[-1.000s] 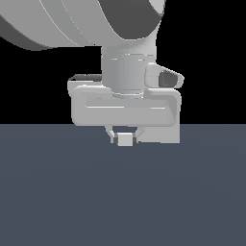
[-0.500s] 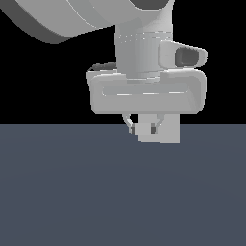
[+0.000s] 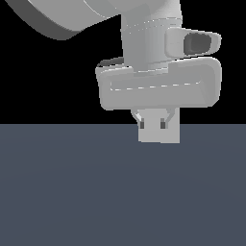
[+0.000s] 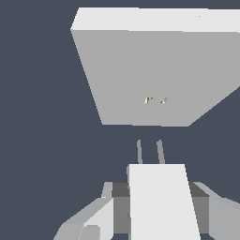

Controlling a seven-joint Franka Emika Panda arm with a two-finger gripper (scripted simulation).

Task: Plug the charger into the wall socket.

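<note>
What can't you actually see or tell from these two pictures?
- Socket: missing from the exterior view; in the wrist view the frame edge cuts off one corner.
- Socket's centre marks: too small to read as holes.
- Charger: its prongs show only in the wrist view; the gap between them and the socket cannot be judged.
- Gripper: fingers visible on either side of the charger in the exterior view.

Pincer point(image 3: 153, 121) grips charger point(image 3: 159, 130) above grey floor point(image 3: 72, 192).

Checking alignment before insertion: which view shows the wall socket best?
The wrist view. The wall socket fills it as a pale grey plate with two tiny marks at its centre, ahead of the charger and its prongs. The exterior view shows the socket only as a plain grey block, partly covered.
</note>
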